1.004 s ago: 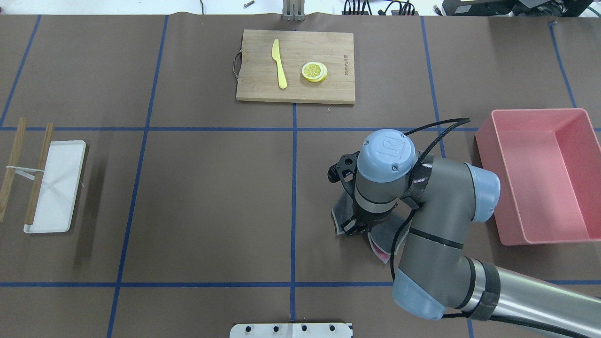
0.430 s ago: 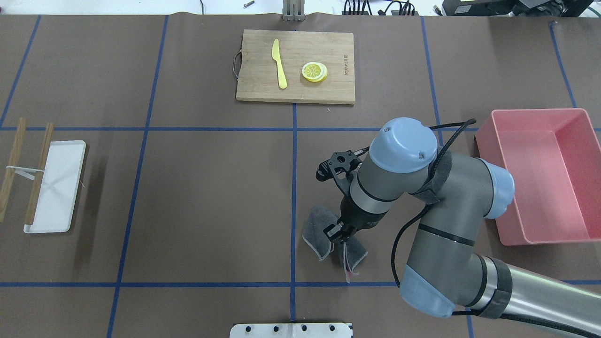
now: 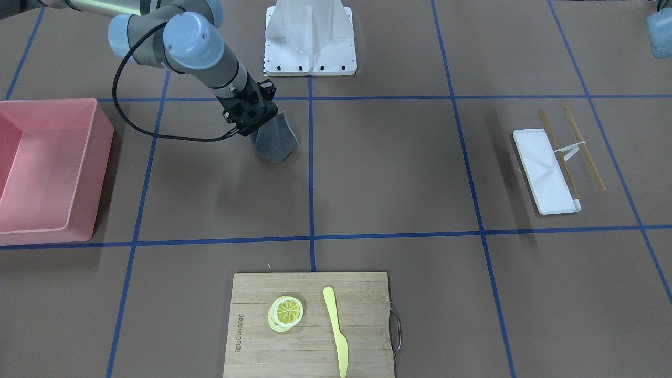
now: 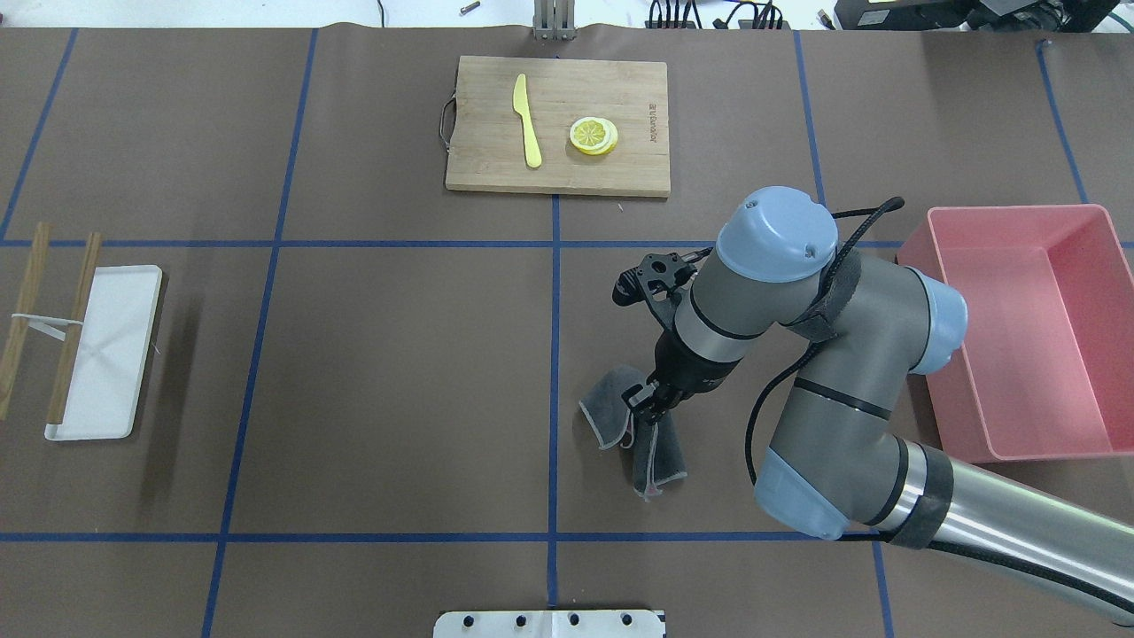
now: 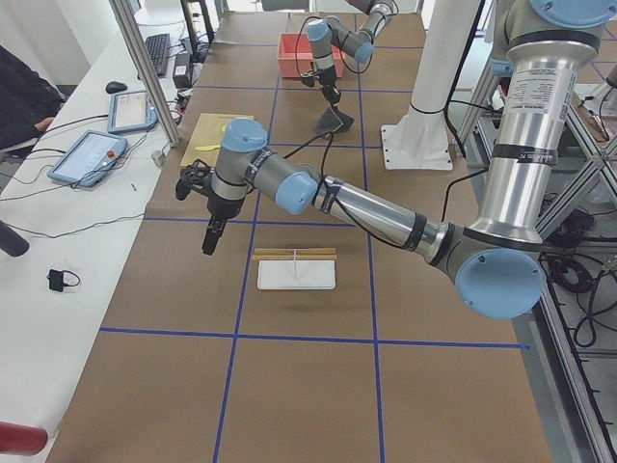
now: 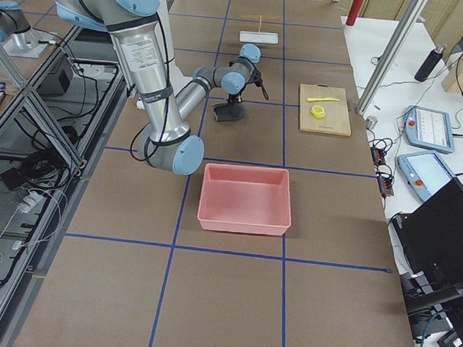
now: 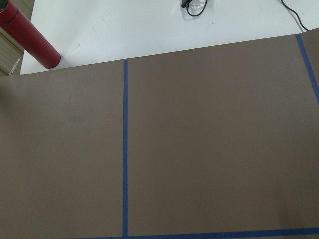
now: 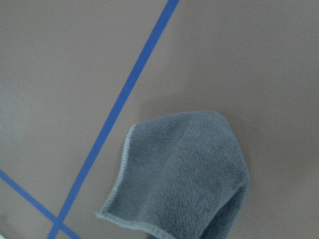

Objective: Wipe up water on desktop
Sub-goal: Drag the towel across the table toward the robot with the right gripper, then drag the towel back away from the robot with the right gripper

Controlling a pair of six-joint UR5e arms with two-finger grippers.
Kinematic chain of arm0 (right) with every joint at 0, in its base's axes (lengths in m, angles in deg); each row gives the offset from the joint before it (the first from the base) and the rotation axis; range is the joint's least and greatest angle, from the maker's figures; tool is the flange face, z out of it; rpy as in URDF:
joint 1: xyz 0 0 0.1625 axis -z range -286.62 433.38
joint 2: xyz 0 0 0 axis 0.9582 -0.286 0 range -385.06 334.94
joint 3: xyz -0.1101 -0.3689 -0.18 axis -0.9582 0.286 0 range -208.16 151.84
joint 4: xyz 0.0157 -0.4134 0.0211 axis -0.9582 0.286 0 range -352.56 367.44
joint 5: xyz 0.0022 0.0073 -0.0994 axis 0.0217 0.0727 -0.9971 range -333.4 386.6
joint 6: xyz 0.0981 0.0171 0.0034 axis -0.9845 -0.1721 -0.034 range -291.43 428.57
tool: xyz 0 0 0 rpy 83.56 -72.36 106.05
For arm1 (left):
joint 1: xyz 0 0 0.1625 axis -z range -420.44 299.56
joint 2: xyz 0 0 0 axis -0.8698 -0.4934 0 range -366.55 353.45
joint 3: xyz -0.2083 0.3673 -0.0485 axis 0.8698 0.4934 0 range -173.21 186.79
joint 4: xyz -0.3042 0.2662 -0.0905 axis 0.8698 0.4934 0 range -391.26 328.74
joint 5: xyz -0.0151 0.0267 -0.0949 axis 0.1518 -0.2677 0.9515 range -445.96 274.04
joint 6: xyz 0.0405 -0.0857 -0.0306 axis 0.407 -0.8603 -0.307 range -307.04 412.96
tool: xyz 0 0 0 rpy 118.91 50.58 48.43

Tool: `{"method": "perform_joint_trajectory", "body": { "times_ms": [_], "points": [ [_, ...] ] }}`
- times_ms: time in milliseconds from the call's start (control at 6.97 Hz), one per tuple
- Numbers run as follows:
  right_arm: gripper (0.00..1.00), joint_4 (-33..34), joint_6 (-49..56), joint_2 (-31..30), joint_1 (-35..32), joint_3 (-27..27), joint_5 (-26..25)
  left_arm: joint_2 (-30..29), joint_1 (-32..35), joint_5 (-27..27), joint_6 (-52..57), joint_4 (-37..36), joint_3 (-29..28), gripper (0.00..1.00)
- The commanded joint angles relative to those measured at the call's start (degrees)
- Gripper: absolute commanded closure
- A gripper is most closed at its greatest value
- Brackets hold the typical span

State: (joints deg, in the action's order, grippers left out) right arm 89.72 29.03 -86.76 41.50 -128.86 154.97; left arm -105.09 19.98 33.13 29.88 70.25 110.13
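Observation:
The desktop [image 4: 399, 372] is brown with blue tape lines; I see no water on it. My right gripper [image 4: 647, 403] points down near the middle line, shut on a crumpled grey cloth [image 4: 660, 452]. The cloth's loose folds trail on the desktop just right of that line. From the front, the same gripper [image 3: 247, 126] pinches the cloth [image 3: 275, 139] at its top. The right wrist view shows only a cloth [image 8: 184, 174] corner over the brown surface. My left gripper [image 5: 208, 243] shows only in the exterior left view, hovering beyond the white tray; I cannot tell whether it is open or shut.
A bamboo cutting board [image 4: 558, 124] at the far middle carries a yellow knife [image 4: 528, 120] and lemon slices [image 4: 593, 136]. A pink bin [image 4: 1019, 332] stands at the right. A white tray [image 4: 106, 350] with chopsticks [image 4: 75, 323] lies at the left.
My right gripper dragged the cloth leftward, then moved away from the robot's base. The cloth has folded into a narrower bunch under the gripper.

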Motion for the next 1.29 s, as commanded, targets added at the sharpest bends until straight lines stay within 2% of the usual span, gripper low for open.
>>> {"method": "perform_joint_trajectory", "body": {
  "times_ms": [0,430,861,1148],
  "points": [
    [1.00,-4.23,0.42,-0.18,-3.87,6.12,0.39,-0.07,0.00,0.00,-0.12,0.09,-0.24,0.02],
    [1.00,-3.62,3.68,-1.58,-11.52,10.34,3.54,0.02,-0.09,0.00,-0.20,0.09,-0.42,0.02],
    [1.00,-3.35,3.68,-3.60,-16.26,13.24,2.85,-0.16,-0.09,0.00,-0.20,0.09,-0.77,0.02],
    [1.00,-1.78,4.64,-4.48,-19.69,13.26,2.85,-0.34,-0.09,0.00,-0.20,0.18,-1.21,0.02]
  ]
}}
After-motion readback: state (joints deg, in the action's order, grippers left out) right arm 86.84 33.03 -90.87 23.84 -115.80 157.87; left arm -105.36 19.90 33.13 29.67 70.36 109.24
